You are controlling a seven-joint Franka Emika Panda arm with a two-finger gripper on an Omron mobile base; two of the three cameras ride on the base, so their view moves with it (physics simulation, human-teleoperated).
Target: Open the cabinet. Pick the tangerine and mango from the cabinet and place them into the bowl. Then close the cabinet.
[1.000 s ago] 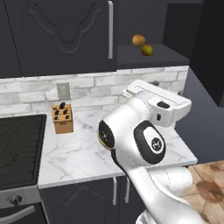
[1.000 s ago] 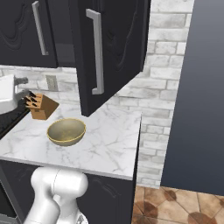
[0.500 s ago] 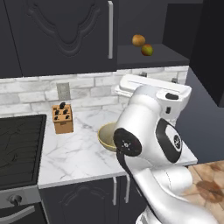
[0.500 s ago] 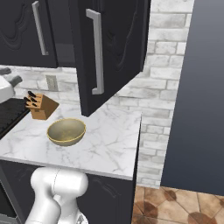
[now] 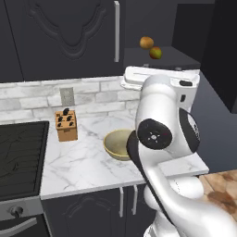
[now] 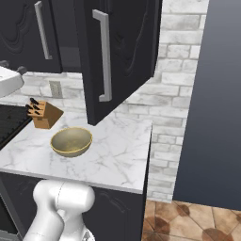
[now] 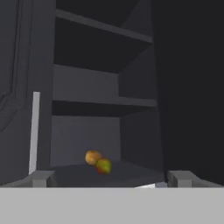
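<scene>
A wooden knife block (image 5: pixel 66 126) is standing on the white marble tabletop (image 5: pixel 88 166), close to the back wall, with dark knife handles sticking up out of its top. In the right base view the same block (image 6: pixel 44 114) is sitting at the tabletop's left end. Behind it a pale brick backsplash (image 5: pixel 95 97) is running along the wall, carrying a grey wall outlet (image 5: pixel 67 96) just above the block. A black stovetop (image 5: pixel 21 152) is lying to the left of the tabletop, with a round knob (image 5: pixel 16 211) showing on its front below. Dark lower cupboard doors (image 5: pixel 99 210) with short silver handles (image 5: pixel 128 202) are sitting under the tabletop. Brown patterned floor tiles (image 6: pixel 193 221) are showing at the lower right.
</scene>
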